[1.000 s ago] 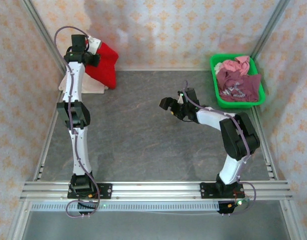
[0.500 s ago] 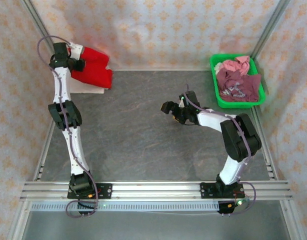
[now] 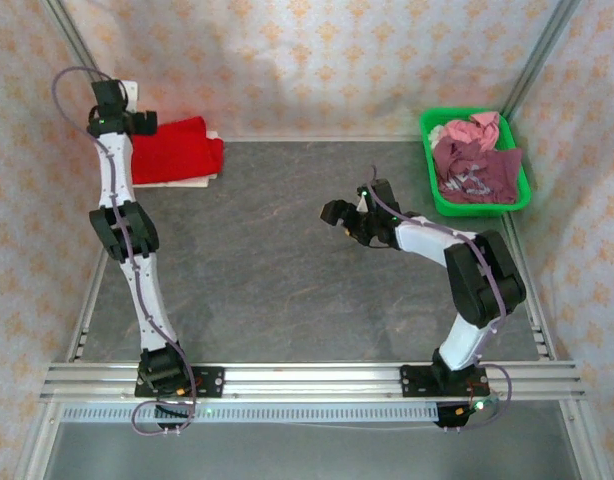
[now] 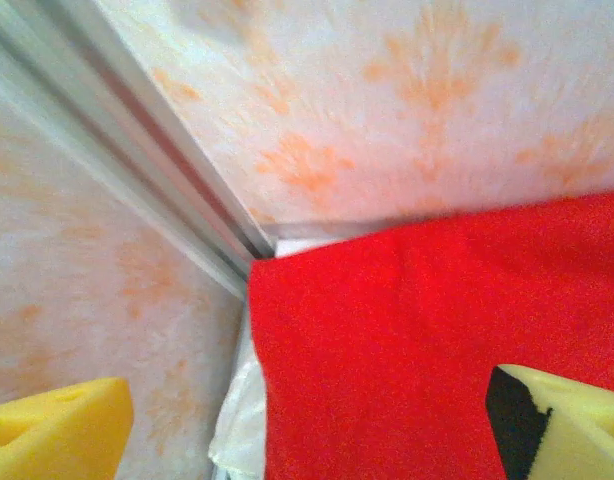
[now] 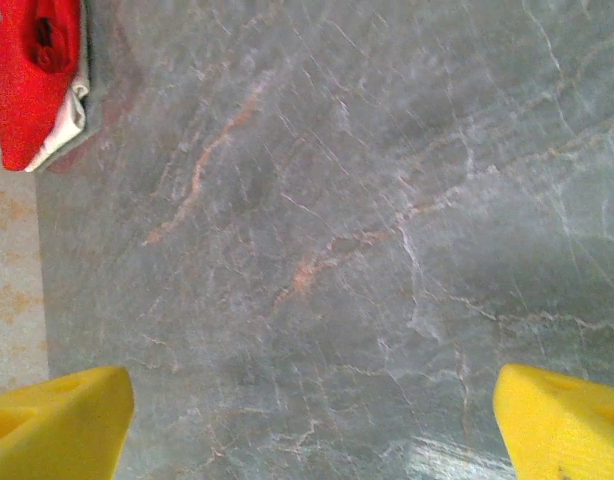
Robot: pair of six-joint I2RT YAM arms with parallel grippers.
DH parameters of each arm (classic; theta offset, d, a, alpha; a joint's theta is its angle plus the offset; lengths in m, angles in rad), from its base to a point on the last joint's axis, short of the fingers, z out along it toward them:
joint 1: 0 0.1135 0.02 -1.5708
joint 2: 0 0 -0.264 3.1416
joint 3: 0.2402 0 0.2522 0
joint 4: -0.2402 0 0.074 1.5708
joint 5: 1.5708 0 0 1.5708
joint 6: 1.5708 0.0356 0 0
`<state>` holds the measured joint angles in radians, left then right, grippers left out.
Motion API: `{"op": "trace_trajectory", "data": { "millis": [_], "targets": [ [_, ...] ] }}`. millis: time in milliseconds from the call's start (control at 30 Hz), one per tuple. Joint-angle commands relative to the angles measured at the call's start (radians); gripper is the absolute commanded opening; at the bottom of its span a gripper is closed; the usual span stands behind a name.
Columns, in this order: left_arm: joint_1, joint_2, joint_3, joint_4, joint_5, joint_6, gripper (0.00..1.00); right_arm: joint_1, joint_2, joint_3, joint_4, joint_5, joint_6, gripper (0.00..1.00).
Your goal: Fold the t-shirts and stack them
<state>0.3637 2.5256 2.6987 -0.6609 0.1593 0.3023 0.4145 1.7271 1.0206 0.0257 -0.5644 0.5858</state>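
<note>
In the far left corner of the table (image 3: 287,265), red t-shirt (image 3: 172,150) folded atop the cream-white t-shirt (image 4: 239,430); left jaws wide, empty, just above. Right jaws wide, empty. Could snag red cloth on lifting away, undoing the fold.

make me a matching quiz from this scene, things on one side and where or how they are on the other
1. red t-shirt
2. cream-white t-shirt
3. maroon t-shirt
4. right fingers

a. in the green basket
b. spread open above bare table
c. on top of the far-left pile
d. folded under the red one

Pairs: 1-c, 2-d, 3-a, 4-b
</note>
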Motion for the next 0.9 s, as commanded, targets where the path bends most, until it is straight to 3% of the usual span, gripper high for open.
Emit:
{"op": "trace_trajectory", "data": {
  "millis": [0,100,233,333,467,633,767,867],
  "targets": [
    [-0.005,-0.273,-0.113,0.051,0.052,-0.187,1.0,0.004,-0.068,0.063,-0.026,0.068,-0.075,0.93],
    [-0.045,-0.525,-0.511,0.252,0.096,-0.267,1.0,0.003,-0.139,0.054,-0.008,0.188,-0.149,0.95],
    [-0.137,-0.87,-1.025,0.523,0.058,-0.328,1.0,0.0,-0.272,-0.02,0.078,0.396,-0.27,1.0],
    [-0.21,-1.087,-1.337,0.66,-0.003,-0.396,1.0,-0.006,-0.387,-0.107,0.168,0.555,-0.387,0.99],
    [-0.307,-1.324,-1.733,0.876,-0.166,-0.456,1.0,-0.019,-0.516,-0.233,0.273,0.792,-0.505,0.99],
    [-0.401,-1.434,-2.025,0.957,-0.307,-0.376,1.0,-0.036,-0.631,-0.414,0.394,1.0,-0.572,0.99],
    [-0.484,-1.464,-2.21,1.044,-0.459,-0.302,1.0,-0.037,-0.682,-0.543,0.438,1.029,-0.656,0.99],
    [-0.491,-1.426,-2.27,1.105,-0.541,-0.272,1.0,-0.047,-0.707,-0.584,0.381,1.079,-0.686,0.99]
  ]
}}
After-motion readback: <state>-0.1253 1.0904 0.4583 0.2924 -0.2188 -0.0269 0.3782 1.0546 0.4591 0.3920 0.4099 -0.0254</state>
